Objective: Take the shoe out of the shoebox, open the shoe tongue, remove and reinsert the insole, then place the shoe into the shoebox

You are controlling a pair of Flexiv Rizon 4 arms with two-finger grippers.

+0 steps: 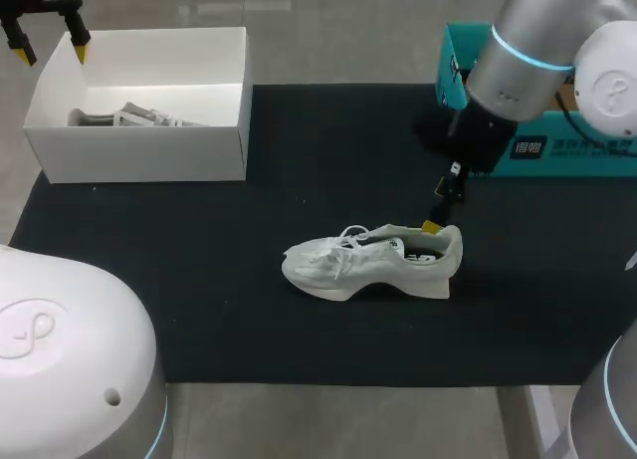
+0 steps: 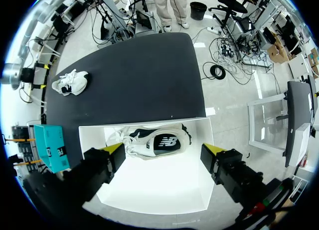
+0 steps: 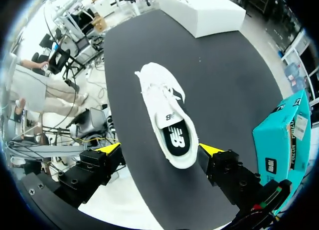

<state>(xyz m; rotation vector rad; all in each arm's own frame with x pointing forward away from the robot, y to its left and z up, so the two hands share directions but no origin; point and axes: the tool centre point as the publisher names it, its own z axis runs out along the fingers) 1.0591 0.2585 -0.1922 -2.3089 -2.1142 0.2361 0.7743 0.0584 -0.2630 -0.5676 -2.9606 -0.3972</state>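
- Shoebox (image 1: pixel 139 155), white, at the table's far left, with a second shoe (image 1: pixel 139 115) lying inside.
- left gripper (image 1: pixel 50 43) hovers over its left end, jaws wide apart, holding nothing.
- white shoe (image 1: pixel 370 264) stands on the black mat (image 1: pixel 199 280), toe pointing left.
- right gripper (image 3: pixel 160 149) hangs over its heel, fingers spread, gripping nothing.
- teal box (image 1: pixel 537 81) at the far right.

Table (image 1: pixel 328 160) — black, matte top
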